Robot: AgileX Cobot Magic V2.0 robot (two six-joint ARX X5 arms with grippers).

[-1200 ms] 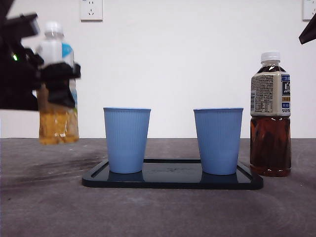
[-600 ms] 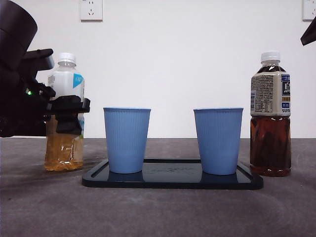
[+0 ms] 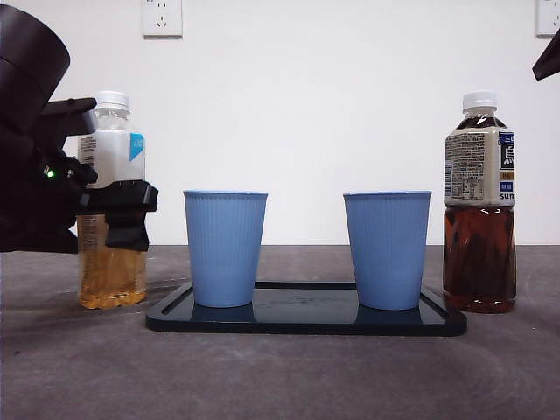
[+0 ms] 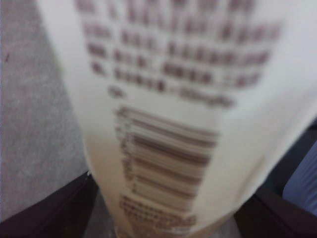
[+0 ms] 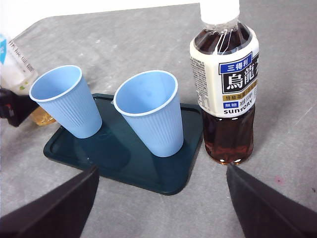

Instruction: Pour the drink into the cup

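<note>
Left gripper (image 3: pixel 122 214) opening round the pale drink bottle (image 3: pixel 111 201) at mid-height, jaws loose either side of the label; in the left wrist view just a blurry label and barcode (image 4: pixel 168 153) filling everything, black jaws on both sides. Compared with a second ago: was hanging clear above the table and motion-blurred, now down with its base on the grey table (image 3: pixel 280 367); compared with half a second ago: barely shifted, a touch further from the tray, jaws sitting slightly lower on the bottle. Standing upright, white cap on, yellowish liquid in the lower half, just beside the dark tray (image 3: pixel 306 319) but not touching it.

Two blue cups on that tray, same as in both earlier frames; near cup (image 3: pixel 225 248) next to the pale bottle, far cup (image 3: pixel 387 249) toward the dark tea bottle (image 3: pixel 479 206); both upright, apart from each other, looking empty from the right wrist view (image 5: pixel 148 111). Tea bottle off the tray on the table, close beside the tray's end, capped, hasn't budged.

Right gripper (image 5: pixel 158 208) hanging back over the table near the tea bottle, jaws spread wide with nothing between them; only a black tip (image 3: pixel 547 57) at the top corner in the front view, same spot as before. Wall socket (image 3: pixel 162 16) up on the white wall behind, for what it's worth.
</note>
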